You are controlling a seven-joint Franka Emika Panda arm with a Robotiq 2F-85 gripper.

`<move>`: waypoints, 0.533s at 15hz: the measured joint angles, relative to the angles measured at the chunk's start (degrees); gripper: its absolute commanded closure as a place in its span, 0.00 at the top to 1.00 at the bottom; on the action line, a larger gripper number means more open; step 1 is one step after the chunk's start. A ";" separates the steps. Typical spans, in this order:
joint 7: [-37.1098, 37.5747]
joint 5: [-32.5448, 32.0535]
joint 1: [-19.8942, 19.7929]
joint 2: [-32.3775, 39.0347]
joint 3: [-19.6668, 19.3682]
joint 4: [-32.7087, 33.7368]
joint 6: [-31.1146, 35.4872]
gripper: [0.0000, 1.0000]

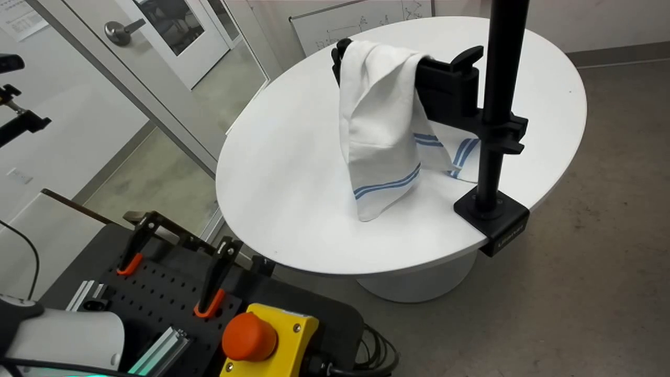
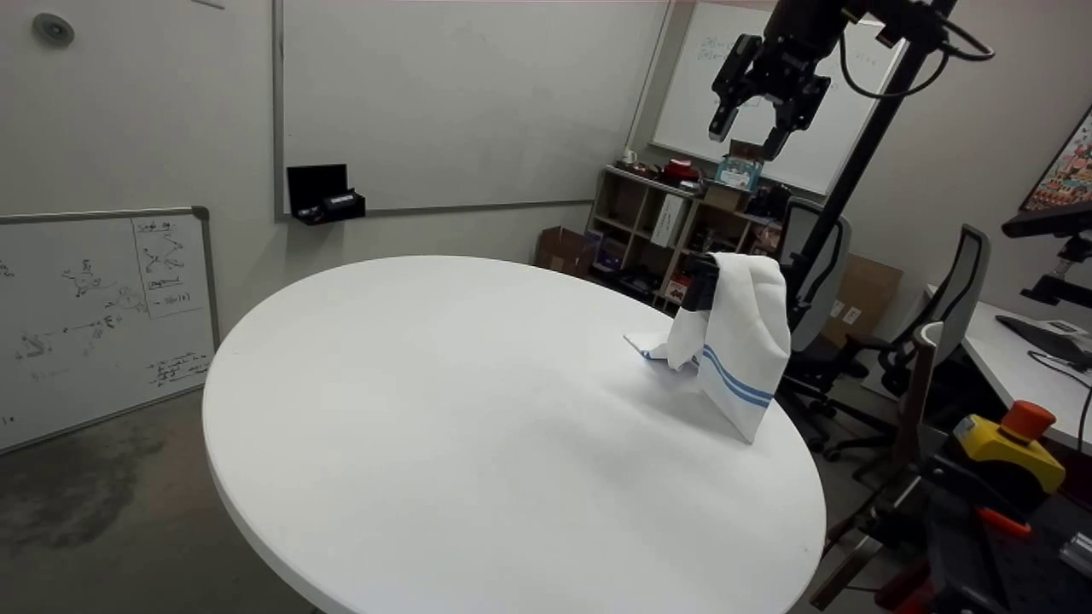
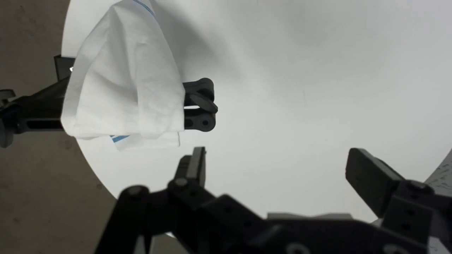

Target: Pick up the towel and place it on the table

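The white towel (image 1: 377, 131) with thin blue stripes hangs draped over the black arm of a clamp stand (image 1: 500, 89). Its lower part reaches down to the round white table (image 1: 282, 183), and one striped corner lies on the top. The towel also shows in an exterior view (image 2: 746, 333) and at the upper left of the wrist view (image 3: 123, 81). My gripper (image 2: 746, 136) is open and empty, high above the towel and the table (image 2: 469, 443). In the wrist view the open fingers (image 3: 277, 151) are apart from the towel, which lies off to their upper left.
The stand's black pole (image 2: 840, 188) rises from a clamp at the table edge, close to my arm. The stand's arm tip (image 3: 199, 106) sticks out past the towel. A yellow box with a red button (image 1: 272, 335) sits on the black robot bench beside the table.
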 measured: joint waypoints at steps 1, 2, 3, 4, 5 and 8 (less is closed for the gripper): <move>-1.42 1.11 -0.10 1.42 -0.90 1.12 -0.65 1.00; -2.31 1.69 -0.25 2.77 -1.69 2.25 -1.43 1.00; -2.93 1.93 -0.35 3.97 -2.39 3.32 -2.25 1.00; -3.13 1.97 -0.47 5.04 -2.98 4.28 -3.09 1.00; -3.15 1.97 -0.55 5.97 -3.51 5.11 -3.95 1.00; -3.24 1.90 -0.85 8.23 -4.76 7.05 -5.90 1.00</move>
